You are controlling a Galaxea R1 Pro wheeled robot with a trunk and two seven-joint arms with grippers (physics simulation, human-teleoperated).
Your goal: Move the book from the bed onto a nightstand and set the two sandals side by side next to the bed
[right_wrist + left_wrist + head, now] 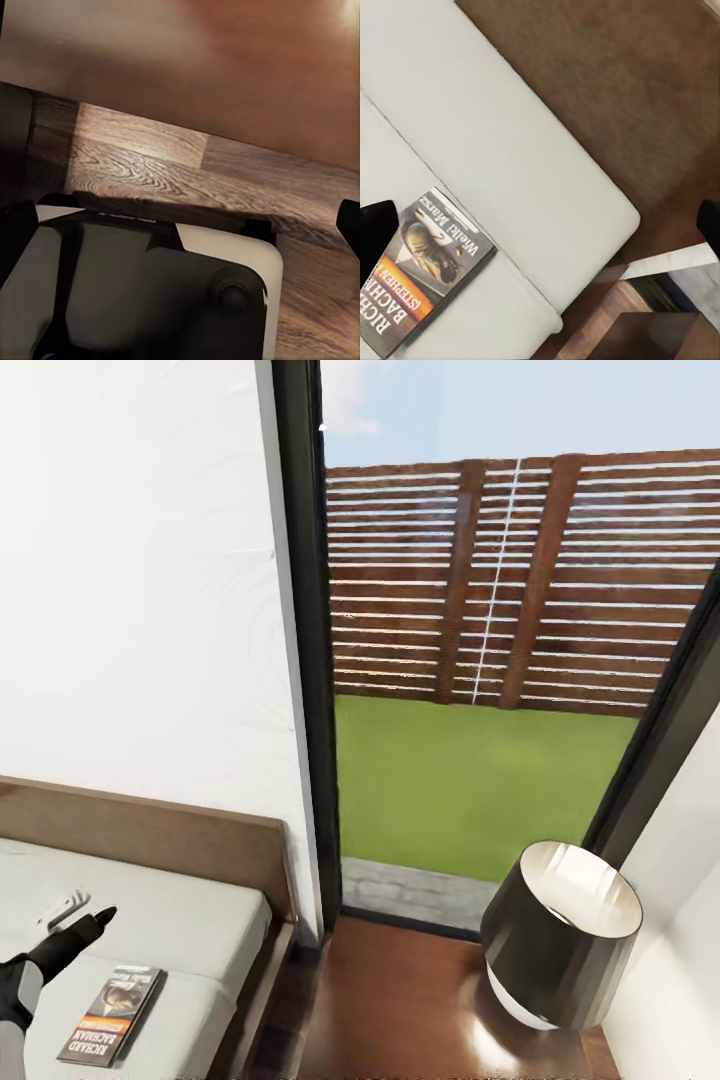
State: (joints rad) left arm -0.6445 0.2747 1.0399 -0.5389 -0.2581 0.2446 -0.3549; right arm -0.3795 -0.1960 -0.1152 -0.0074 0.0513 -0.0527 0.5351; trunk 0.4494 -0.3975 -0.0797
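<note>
The book (112,1015) lies flat on the bed (190,920), near its nightstand-side edge; the left gripper (88,921) hovers just above and beyond it, apparently parted with nothing held, though the view is poor. Right gripper is open and empty. Risks: the thin glossy paperback could skid on the smooth grey mattress under a shallow pinch; a carry to the polished dark nightstand (400,1010) could clip the rounded lamp (560,940).

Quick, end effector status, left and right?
Left end effector: open, empty, above the book on the bed.
Right end effector: open, empty, fingertips spread above the floor.
</note>
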